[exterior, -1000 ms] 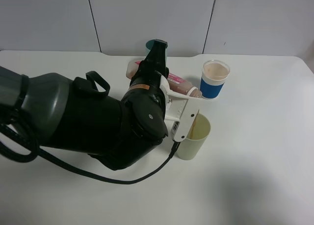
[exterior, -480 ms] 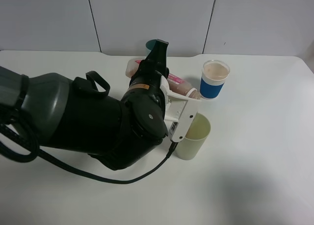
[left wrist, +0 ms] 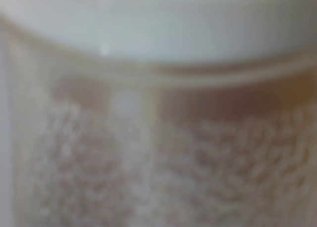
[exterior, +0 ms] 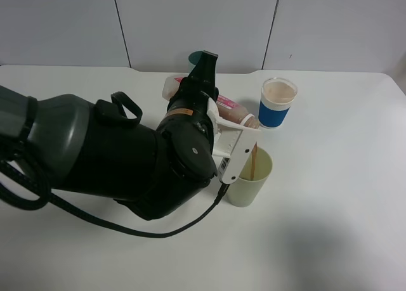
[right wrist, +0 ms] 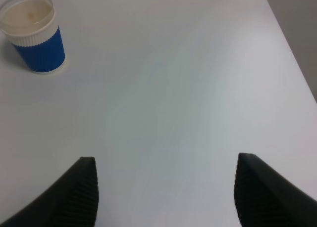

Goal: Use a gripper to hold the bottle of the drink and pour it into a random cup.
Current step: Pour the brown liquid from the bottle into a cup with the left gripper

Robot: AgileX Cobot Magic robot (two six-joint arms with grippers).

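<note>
Bottle of the drink (exterior: 232,108) tipped, clamped in L tool (exterior: 236,140) mid-frame, brown stream (exterior: 253,159) into yellow-green cup (exterior: 249,186); R tool (right wrist: 166,197) jaws apart.

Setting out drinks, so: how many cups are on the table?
3: yellow-green cup under the mouth of the tilted bottle; blue-banded cup beyond it, to the right; teal cup mostly hidden behind the arm. The arm may hide more.

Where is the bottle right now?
Exterior high view, center: the bottle is tilted in the left gripper, mouth over the yellow-green cup, with the blue-banded cup just beyond.
</note>
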